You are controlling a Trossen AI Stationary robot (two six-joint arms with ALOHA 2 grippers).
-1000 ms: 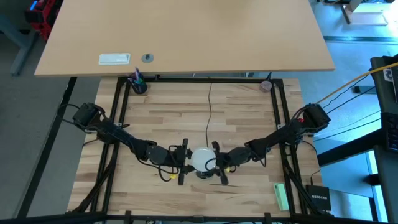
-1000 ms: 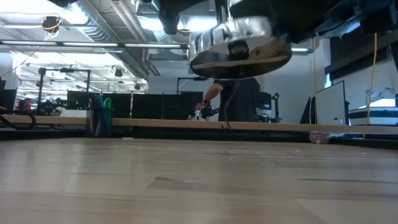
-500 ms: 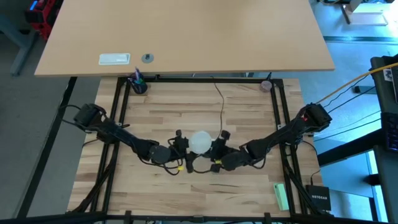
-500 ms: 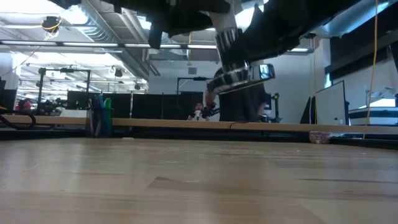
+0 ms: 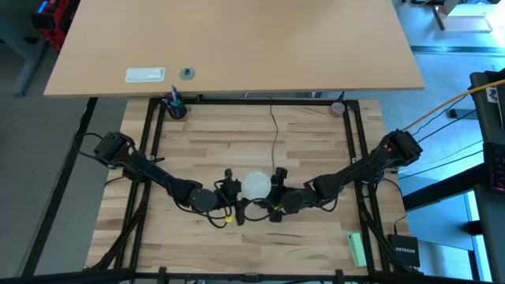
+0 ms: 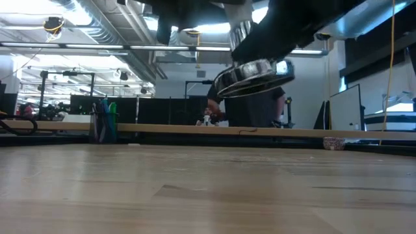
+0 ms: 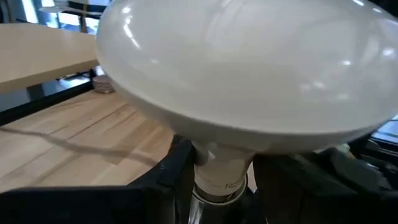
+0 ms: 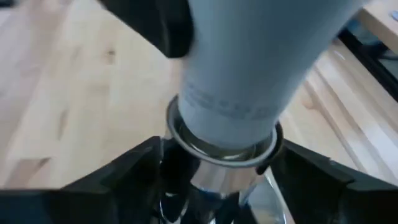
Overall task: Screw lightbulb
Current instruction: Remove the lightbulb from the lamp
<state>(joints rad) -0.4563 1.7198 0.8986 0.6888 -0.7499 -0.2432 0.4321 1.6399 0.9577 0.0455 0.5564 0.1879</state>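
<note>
You have both arms meeting over the near middle of the table [image 5: 316, 142], and the lightbulb [image 5: 255, 185] sits between them, raised clear of the wood. That lift matters: the low view shows the silver socket [image 6: 255, 73] hanging in the air, tilted, so neither part can drag on the table while you turn it.

Your left gripper [image 5: 229, 192] has its fingers [image 7: 174, 171] closed on the bulb's narrow white neck just above the screw base. Holding it there, under the wide dome, keeps the frosted glass free of pressure and gives you a firm anchor against rotation.

Your right gripper [image 5: 274, 194] comes in from the right side around the socket. Its fingers [image 8: 134, 165] stand either side of the metal collar, where the bulb's neck enters it, but you cannot tell from these views whether they are clamped on it or partly released, which would fit resetting for another twist. Judge the threads as started, not seated.

The thin black cord [image 5: 274, 130] runs away toward the far edge with slack in it, so the socket can rotate without being tugged. Watch that it does not wind up as you continue. Keep the two axes lined up, since a tilt between neck and collar could cross the thread.
</note>
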